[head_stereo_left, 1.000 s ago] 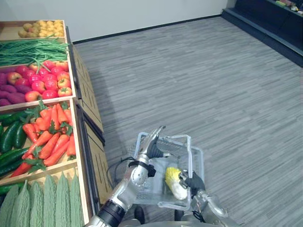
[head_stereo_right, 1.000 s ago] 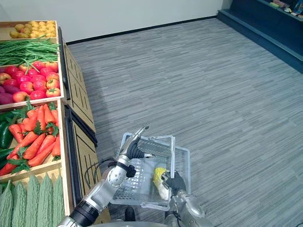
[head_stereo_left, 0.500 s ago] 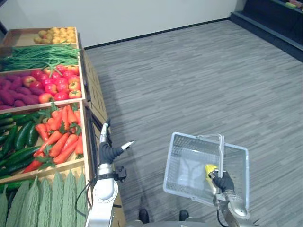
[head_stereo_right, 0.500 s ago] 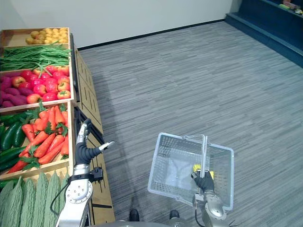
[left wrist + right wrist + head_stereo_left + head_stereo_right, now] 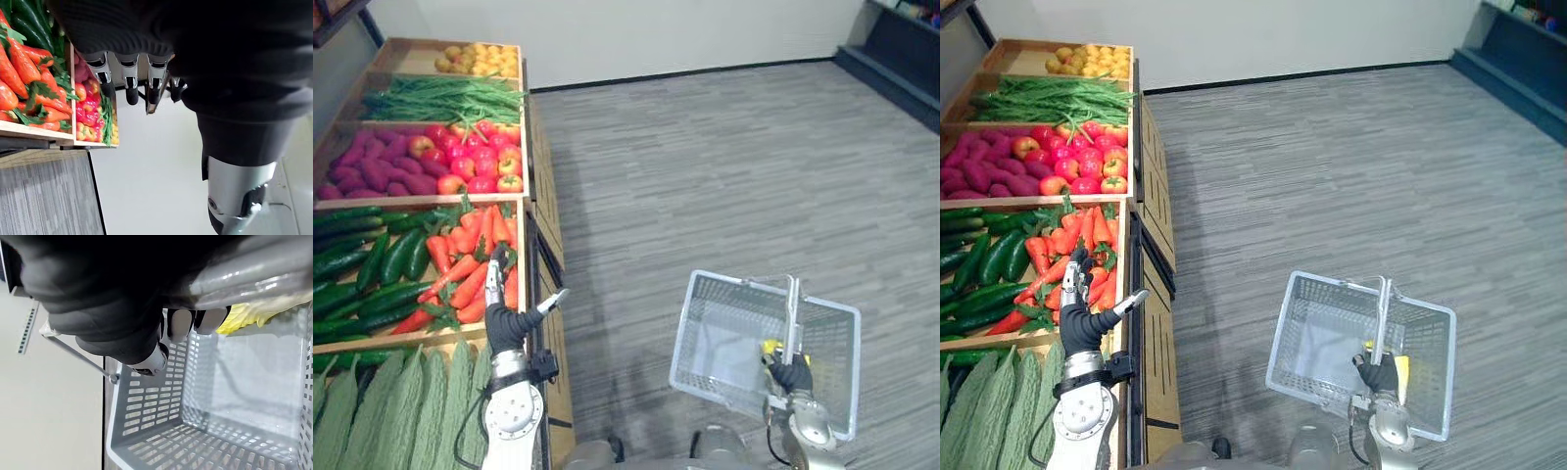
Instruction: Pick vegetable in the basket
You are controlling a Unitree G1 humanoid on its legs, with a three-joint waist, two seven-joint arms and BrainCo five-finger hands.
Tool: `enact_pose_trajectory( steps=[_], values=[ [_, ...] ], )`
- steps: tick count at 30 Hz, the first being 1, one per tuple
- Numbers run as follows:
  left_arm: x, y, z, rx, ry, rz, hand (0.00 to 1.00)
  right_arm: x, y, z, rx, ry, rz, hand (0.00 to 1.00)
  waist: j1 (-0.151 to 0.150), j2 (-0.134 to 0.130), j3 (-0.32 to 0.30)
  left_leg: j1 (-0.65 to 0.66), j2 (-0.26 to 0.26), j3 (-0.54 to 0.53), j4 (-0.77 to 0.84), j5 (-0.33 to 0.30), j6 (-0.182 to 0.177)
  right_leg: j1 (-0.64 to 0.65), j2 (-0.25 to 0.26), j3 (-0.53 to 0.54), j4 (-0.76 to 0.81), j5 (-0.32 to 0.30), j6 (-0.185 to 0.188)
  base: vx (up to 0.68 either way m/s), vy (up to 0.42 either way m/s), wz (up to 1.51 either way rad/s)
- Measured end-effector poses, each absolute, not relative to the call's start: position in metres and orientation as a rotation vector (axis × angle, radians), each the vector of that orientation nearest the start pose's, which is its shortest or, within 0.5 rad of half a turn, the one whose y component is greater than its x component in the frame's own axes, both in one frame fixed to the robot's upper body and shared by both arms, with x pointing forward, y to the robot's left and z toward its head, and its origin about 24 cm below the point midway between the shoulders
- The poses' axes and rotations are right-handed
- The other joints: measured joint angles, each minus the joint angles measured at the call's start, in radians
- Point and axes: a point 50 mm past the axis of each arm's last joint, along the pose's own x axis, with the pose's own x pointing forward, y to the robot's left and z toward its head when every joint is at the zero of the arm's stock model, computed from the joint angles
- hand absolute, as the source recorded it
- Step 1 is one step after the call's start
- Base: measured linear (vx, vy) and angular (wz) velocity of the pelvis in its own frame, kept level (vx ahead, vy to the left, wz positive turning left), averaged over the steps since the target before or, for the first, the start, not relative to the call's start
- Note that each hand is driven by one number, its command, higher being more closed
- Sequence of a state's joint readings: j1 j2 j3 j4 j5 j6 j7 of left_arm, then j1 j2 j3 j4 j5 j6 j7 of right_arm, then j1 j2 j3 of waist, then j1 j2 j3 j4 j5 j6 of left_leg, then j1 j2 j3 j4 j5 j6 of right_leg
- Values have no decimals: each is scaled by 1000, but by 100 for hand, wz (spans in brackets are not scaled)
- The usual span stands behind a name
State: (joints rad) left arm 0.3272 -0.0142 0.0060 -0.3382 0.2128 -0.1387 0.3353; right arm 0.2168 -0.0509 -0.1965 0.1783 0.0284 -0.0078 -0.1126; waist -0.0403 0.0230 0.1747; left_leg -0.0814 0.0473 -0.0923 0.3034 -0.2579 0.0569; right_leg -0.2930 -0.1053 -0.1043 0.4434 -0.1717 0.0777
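My right hand (image 5: 793,374) is shut on the upright handle (image 5: 790,308) of a grey plastic basket (image 5: 744,284), held over the floor at lower right. A yellow vegetable (image 5: 770,346) lies inside the basket right beside that hand, and it shows past the curled fingers (image 5: 181,323) as a yellow leafy shape (image 5: 244,316). My left hand (image 5: 506,318) is open, fingers straight up and thumb out, at the front edge of the carrot (image 5: 470,255) crate. It holds nothing; its fingers (image 5: 129,81) point past carrots (image 5: 19,68).
A wooden produce stand (image 5: 536,196) runs along the left: bitter gourds (image 5: 401,411) nearest, then cucumbers (image 5: 372,264), red fruit (image 5: 470,162), purple sweet potatoes (image 5: 372,171), green beans (image 5: 440,96) and yellow fruit (image 5: 475,61). Grey carpet (image 5: 724,166) stretches to the right.
My left hand left the basket and swung left to the stand's front edge by the carrots. The basket moved out to the right in my right hand. The camera view also shifted.
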Motion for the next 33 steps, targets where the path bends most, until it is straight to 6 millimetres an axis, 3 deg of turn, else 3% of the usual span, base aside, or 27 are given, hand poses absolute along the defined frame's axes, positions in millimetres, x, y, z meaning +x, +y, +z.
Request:
enact_pose_trajectory(
  steps=[2, 4, 5, 6, 7, 8, 9, 11, 12, 15, 17, 18, 19, 20, 22, 25, 26, 27, 28, 29, 33],
  values=[
    [198, 176, 74, 178, -229, 409, 0, 180, -227, -39, -46, 367, -382, 100, -15, 14, 17, 9, 5, -62, 41, -55, -26, -23, 34, 102, -99, 24, 27, 310, -184, 82],
    [202, 175, 77, 176, -250, 410, 0, 178, -227, -40, -48, 375, -390, 100, -28, 4, 21, 27, 4, -95, 88, -110, -50, -21, 31, 136, -122, 49, 10, 382, -287, 88],
    [200, 175, 75, 181, -237, 406, 0, 174, -225, -44, -52, 395, -381, 100, -29, 5, 18, 56, 21, -116, 102, -149, -72, -9, 36, 130, -90, 98, 12, 604, -430, 90],
    [195, 173, 69, 173, -205, 403, 0, 172, -223, -44, -63, 410, -365, 100, -32, 44, 5, 39, 59, -116, 198, -147, -89, -1, 64, 85, -36, 40, -16, 531, -369, 71],
    [194, 169, 67, 160, -199, 395, 0, 172, -223, -42, -68, 401, -358, 100, -30, 58, 1, 6, 72, -103, 274, -128, -95, 2, 74, 66, -18, 30, -32, 654, -439, 56],
    [193, 163, 65, 131, -184, 390, 0, 174, -217, -37, -72, 377, -330, 100, -5, 67, 5, -91, 118, -37, 496, -24, -101, 45, 101, 43, -16, 4, -69, 510, -373, 24],
    [192, 162, 64, 131, -179, 387, 0, 175, -214, -34, -70, 365, -318, 100, 11, 65, 7, -135, 156, 23, 607, 8, -101, 96, 117, 37, -47, -4, -82, 517, -372, 21],
    [191, 162, 63, 129, -173, 387, 0, 176, -213, -29, -70, 340, -321, 100, 17, 58, 11, -156, 204, 123, 711, 2, -95, 209, 126, 8, -115, -10, -92, 413, -257, 33],
    [191, 161, 63, 125, -174, 384, 0, 177, -213, -25, -71, 322, -334, 100, 20, 45, 19, -163, 217, 176, 731, -7, -87, 264, 125, -7, -146, -11, -93, 480, -241, 54],
    [193, 161, 66, 118, -193, 383, 0, 186, -227, -5, -87, 215, -398, 100, 27, 54, 12, -233, 208, 315, 657, -27, -72, 380, 122, -51, -242, -23, -113, 441, -149, 52],
    [198, 158, 70, 113, -214, 370, 0, 185, -239, -3, -85, 201, -458, 100, 26, 49, 15, -271, 196, 505, 489, -24, -64, 460, 123, -128, -292, -37, -100, 412, -53, 82],
    [199, 156, 71, 111, -219, 364, 0, 182, -244, -5, -88, 207, -484, 100, 24, 50, 14, -268, 193, 573, 433, -15, -48, 476, 123, -149, -290, -48, -82, 483, -18, 109],
    [199, 154, 72, 108, -224, 354, 0, 175, -254, -7, -97, 223, -536, 100, 19, 62, 5, -233, 174, 711, 287, 87, 52, 508, 135, -183, -271, -82, -49, 407, 14, 113],
    [198, 156, 71, 124, -220, 353, 0, 169, -258, -14, -92, 255, -573, 100, 9, 55, -18, -196, 149, 765, 218, 28, 147, 512, 132, -189, -218, -136, -36, 423, 42, 124],
    [200, 160, 70, 152, -212, 347, 0, 168, -258, -28, -74, 320, -588, 100, 2, 3, -30, -170, 75, 725, 164, 6, 167, 478, 79, -188, -90, -187, -24, 401, 18, 88],
    [197, 159, 65, 148, -187, 350, 0, 160, -255, -48, -60, 433, -592, 100, -2, -2, -30, -50, -3, 648, 51, 4, 160, 425, -22, -222, 124, -216, -25, 384, -1, 69],
    [197, 158, 64, 147, -185, 345, 0, 148, -256, -55, -65, 479, -600, 100, -17, 0, -31, -4, -15, 602, 36, -4, 144, 375, -65, -221, 268, -215, -28, 366, -43, 107],
    [197, 157, 64, 144, -182, 344, 0, 144, -256, -57, -66, 492, -603, 100, -24, 1, -31, 13, -15, 581, 34, -9, 135, 341, -77, -212, 336, -210, -36, 296, -77, 104],
    [196, 156, 62, 144, -174, 341, 0, 142, -256, -59, -64, 505, -606, 100, -37, 3, -33, 36, -15, 546, 32, -16, 123, 282, -83, -174, 418, -210, -40, 346, -176, 105],
    [196, 154, 61, 147, -167, 328, 0, 136, -254, -61, -61, 521, -608, 100, -46, 1, -33, 75, -6, 495, 22, -16, 92, 193, -63, -68, 460, -217, -49, 344, -209, 107],
    [198, 146, 63, 164, -187, 293, 0, 127, -248, -59, -34, 513, -620, 100, -54, -6, -33, 115, 42, 357, 32, -21, -4, 47, 35, 177, 272, -206, -34, 351, -343, 111]
  ],
)
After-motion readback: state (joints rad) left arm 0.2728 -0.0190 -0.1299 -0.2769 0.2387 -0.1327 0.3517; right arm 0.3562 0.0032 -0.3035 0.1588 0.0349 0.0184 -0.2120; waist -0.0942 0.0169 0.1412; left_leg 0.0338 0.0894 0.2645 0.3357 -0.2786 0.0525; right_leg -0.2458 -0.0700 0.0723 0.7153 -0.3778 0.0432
